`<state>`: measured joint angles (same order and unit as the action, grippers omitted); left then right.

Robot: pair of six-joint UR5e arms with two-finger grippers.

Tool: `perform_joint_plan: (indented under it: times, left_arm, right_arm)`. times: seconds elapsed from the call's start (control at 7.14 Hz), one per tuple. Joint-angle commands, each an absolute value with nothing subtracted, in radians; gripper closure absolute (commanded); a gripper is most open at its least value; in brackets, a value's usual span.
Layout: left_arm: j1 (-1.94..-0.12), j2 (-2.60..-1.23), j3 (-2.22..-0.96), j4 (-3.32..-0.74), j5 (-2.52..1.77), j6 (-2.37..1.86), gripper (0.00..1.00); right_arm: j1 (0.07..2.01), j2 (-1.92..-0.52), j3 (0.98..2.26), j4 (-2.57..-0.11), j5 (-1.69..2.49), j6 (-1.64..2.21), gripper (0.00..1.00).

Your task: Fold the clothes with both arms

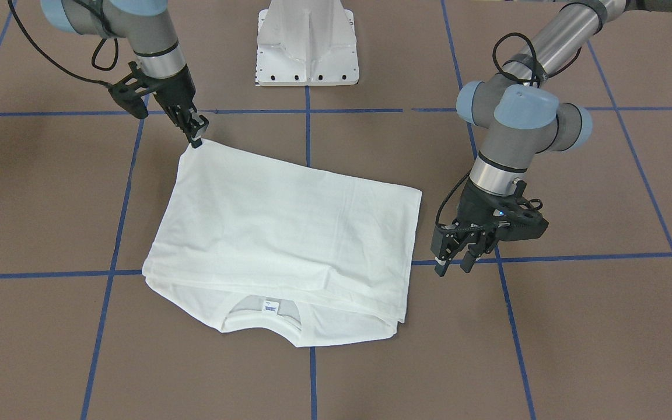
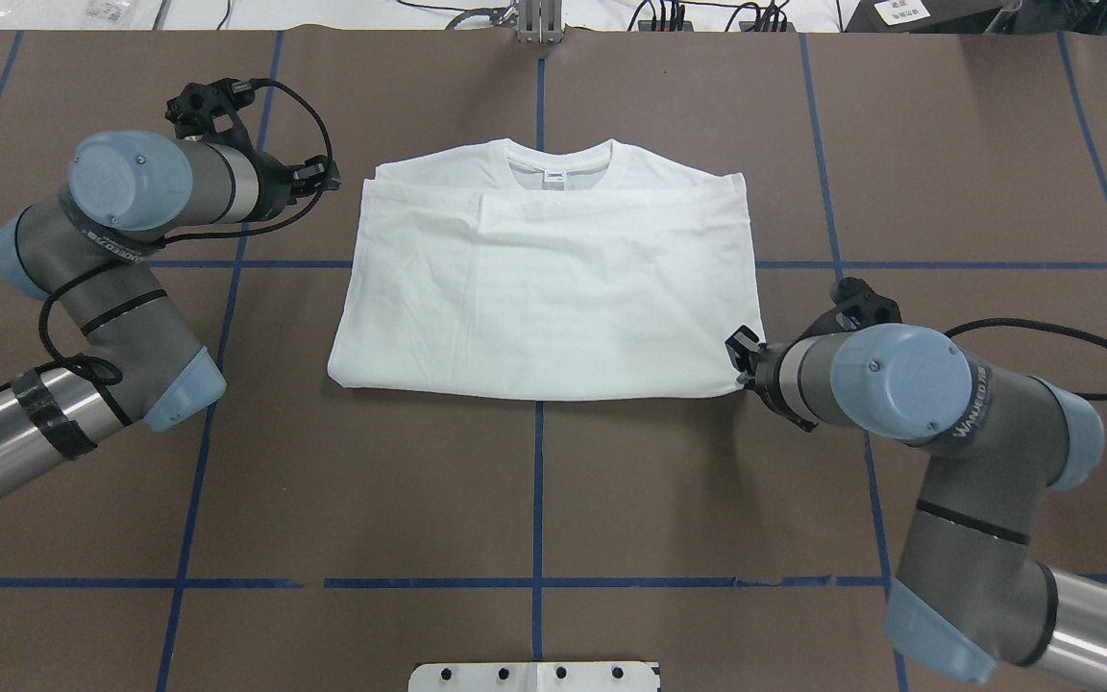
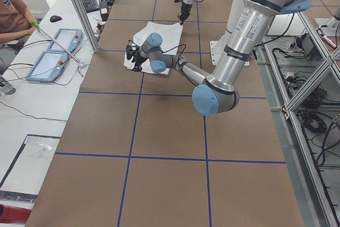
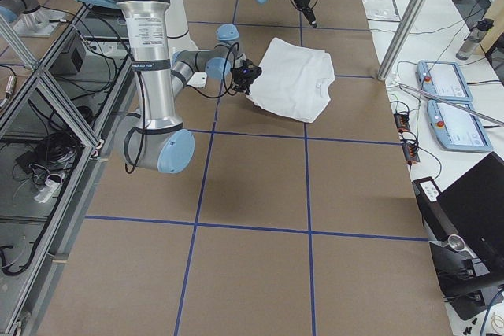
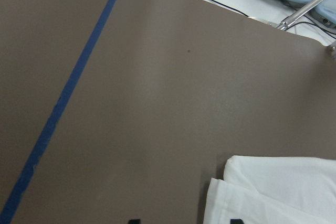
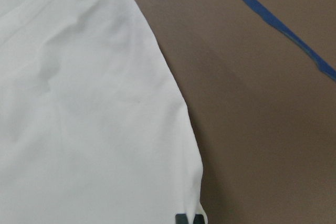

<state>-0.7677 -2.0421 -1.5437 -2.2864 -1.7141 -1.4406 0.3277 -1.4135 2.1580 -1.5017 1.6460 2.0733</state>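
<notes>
Two grippers flank your folded shirt at frame centre. The right gripper pinches its upper-left corner, while the left gripper hangs spread and empty off the right edge. You see table past every edge.

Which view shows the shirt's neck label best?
Exterior front-facing: the neck label of the shirt sits near that camera, unobstructed and largest. Overhead exterior shows it too, smaller. In both side views it is too small to tell; neither wrist view includes it.

Bright, even overhead light, soft shadows (wrist views slightly blurred), no glare.
</notes>
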Motion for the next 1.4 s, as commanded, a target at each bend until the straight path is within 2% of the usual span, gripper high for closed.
perform_joint_plan:
  times: [0.0,0.14,0.28,0.42,0.7,0.84,0.98,1.26]
  left_arm:
    - [-0.736,-1.979,-1.769,-2.234,-1.848,-1.555,0.16]
    - [-0.691,-1.971,-1.883,-2.158,-1.867,-1.657,0.01]
    - [-0.628,-1.971,-1.984,-2.07,-1.858,-1.722,0.01]
    - [-0.574,-1.977,-2.006,-2.04,-1.858,-1.724,0.01]
    - [-0.484,-1.974,-2.032,-1.961,-1.801,-1.917,0.0]
    - [-0.398,-1.977,-2.034,-1.903,-1.76,-1.94,0.0]
    - [-0.387,-1.979,-2.036,-1.902,-1.776,-1.944,0.03]
    - [-0.37,-1.982,-1.941,-1.91,-1.795,-1.944,0.11]
  right_arm:
    - [0.153,-1.425,2.311,-1.743,1.739,2.091,1.0]
    - [0.047,-1.424,2.336,-1.803,1.756,2.094,1.0]
    - [-0.039,-1.424,2.338,-1.854,1.755,2.101,1.0]
    - [-0.096,-1.425,2.335,-1.865,1.743,2.138,0.01]
    - [-0.019,-1.421,2.336,-1.865,1.733,2.168,0.0]
    - [0.099,-1.37,2.339,-1.864,1.736,2.164,0.0]
    - [0.25,-1.254,2.32,-1.864,1.733,2.149,0.0]
    - [0.465,-1.206,2.286,-1.844,1.733,2.041,0.0]
